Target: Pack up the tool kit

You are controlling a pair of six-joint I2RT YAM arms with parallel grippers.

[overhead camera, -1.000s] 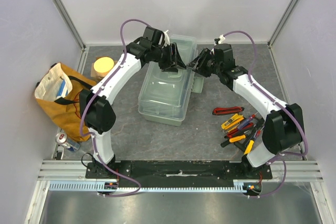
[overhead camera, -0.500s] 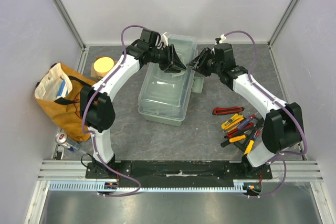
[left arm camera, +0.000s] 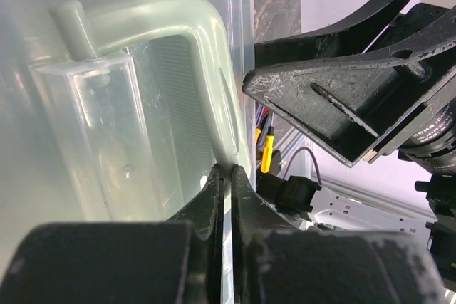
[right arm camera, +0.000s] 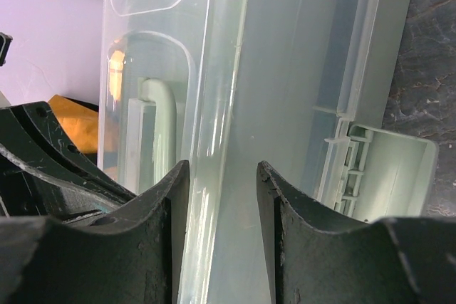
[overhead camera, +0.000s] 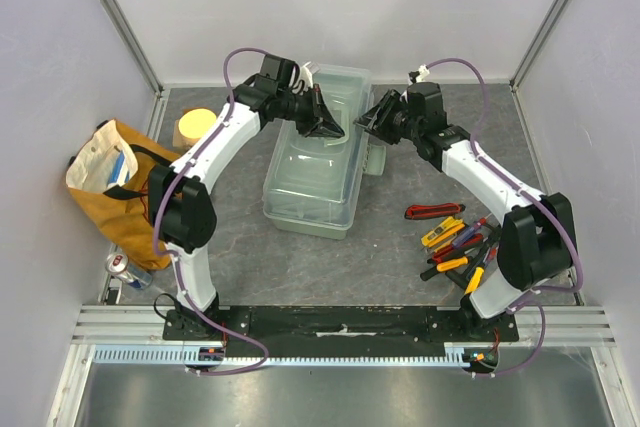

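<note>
**Top external.** The toolbox (overhead camera: pixel 310 187) is seen lid-down and closed on the table (overhead camera: pixel 400 267), near the centre, its long axis running near to far. Both arms are bent over its far half. The left gripper (overhead camera: pixel 333 127) is placed over the middle of the lid. The right gripper (overhead camera: pixel 368 119) is set at the lid's right edge, just beside the left one. The hand tools (overhead camera: pixel 455 242) are heaped on the table near the right arm's base, well apart from the toolbox (red, yellow, blue and black handles are made out). A yellow-orange cloth bag (overhead camera: pixel 110 192) is slumped at the left wall.

**Left wrist.** The left gripper's fingers are seen pressed together, with only a hairline between them. They are set at the foot of the pale green handle (left arm camera: pixel 192 26), which is lying flat on the translucent lid. Whether anything is pinched between them cannot be told. The right gripper's black fingers are seen close by on the right.

**Right wrist.** The right gripper's fingers are held apart. The lid's right edge is seen in the gap between them, and no contact can be confirmed. The toolbox's latch (right arm camera: pixel 385 169) is seen hanging at its right side, over dark table.
</note>
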